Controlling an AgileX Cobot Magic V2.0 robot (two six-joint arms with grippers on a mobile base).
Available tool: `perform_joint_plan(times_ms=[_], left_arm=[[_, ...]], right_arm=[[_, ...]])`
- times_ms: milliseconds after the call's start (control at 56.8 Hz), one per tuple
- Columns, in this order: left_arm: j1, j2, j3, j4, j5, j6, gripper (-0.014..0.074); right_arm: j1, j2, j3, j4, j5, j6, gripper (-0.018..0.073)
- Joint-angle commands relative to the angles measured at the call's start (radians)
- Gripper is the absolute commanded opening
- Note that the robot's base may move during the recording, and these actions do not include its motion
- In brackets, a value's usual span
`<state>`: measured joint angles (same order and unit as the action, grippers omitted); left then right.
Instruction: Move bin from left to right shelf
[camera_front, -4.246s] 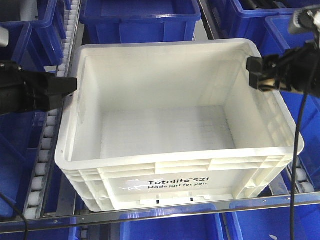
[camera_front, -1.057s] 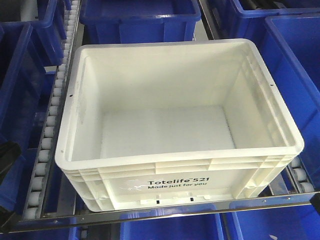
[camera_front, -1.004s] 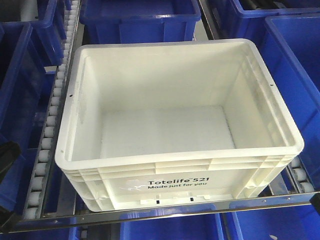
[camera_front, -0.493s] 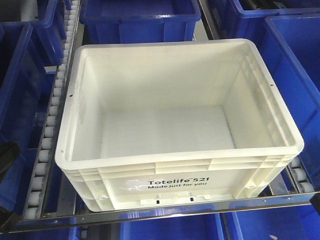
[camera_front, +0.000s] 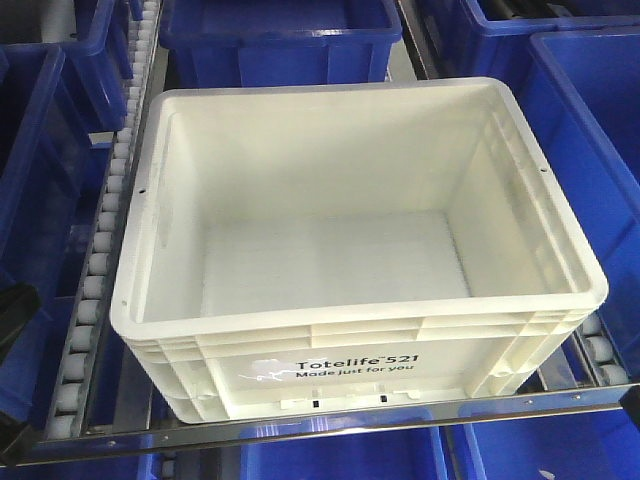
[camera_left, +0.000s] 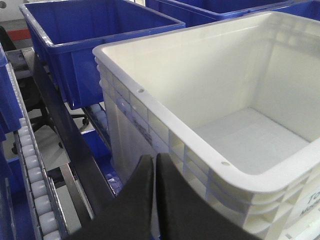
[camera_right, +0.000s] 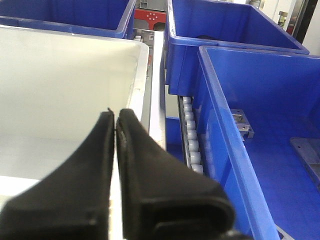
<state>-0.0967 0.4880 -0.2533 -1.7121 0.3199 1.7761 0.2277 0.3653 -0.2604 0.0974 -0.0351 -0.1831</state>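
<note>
The bin (camera_front: 350, 332) is a large white tote with "Totelife 521" printed on its front. It stands empty on a roller shelf in the middle of the front view. Both grippers show only in part in the front view; dark fingers poke in at the lower left edge and a dark tip at the lower right edge. In the left wrist view my left gripper (camera_left: 154, 159) is shut and empty, low beside the bin's left wall (camera_left: 131, 131), apart from it. In the right wrist view my right gripper (camera_right: 115, 115) is shut and empty, just outside the bin's right rim (camera_right: 142, 75).
Blue plastic bins (camera_front: 275, 35) surround the white one behind, left (camera_front: 30, 180) and right (camera_front: 600, 130). Grey roller tracks (camera_front: 95, 280) run along both sides of the bin. A metal rail (camera_front: 330, 420) crosses in front of it, with more blue bins below.
About four seconds ago both grippers were up at the bin's left and right rims; they have since dropped to the lower left and right edges of the front view, still partly in sight. The bin has not moved.
</note>
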Motion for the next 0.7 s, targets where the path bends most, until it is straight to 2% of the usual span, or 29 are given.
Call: perform_joint_plan(times_ms=[0,264,317,370,440,528,617,687], left_arm=[[-0.005,0.004,-0.026,-0.073,0.013,0.002,-0.0008],[-0.005,0.004,-0.026,-0.072,0.027,-0.017,-0.0007],[-0.005,0.004,-0.028,-0.043,0.027,-0.054,-0.0007],[-0.005,0.004,-0.037,0.026,0.029,-0.121,-0.0007],[-0.005,0.004,-0.050,0.146,0.041,-0.258,-0.0006],[-0.005,0.004,-0.081,0.353,0.042,-0.474,-0.0006],[-0.005,0.004,-0.109,0.537,0.042,-0.715,-0.0006],[-0.005,0.004,-0.126,0.719,0.030,-0.920,-0.0006]], right_arm=[[0.003,0.005,-0.029,-0.001,-0.079,-0.010,-0.0008],[0.003,0.005,-0.029,-0.001,-0.079,-0.011,-0.0008],[0.003,0.005,-0.029,-0.001,-0.079,-0.011,-0.0008],[0.003,0.005,-0.029,-0.001,-0.079,-0.011,-0.0008],[0.003,0.005,-0.029,-0.001,-0.079,-0.011,-0.0008],[0.003,0.005,-0.029,-0.001,-0.079,-0.011,-0.0008],[0.003,0.005,-0.029,-0.001,-0.079,-0.011,-0.0008],[0.003,0.005,-0.029,-0.001,-0.079,-0.011,-0.0008]])
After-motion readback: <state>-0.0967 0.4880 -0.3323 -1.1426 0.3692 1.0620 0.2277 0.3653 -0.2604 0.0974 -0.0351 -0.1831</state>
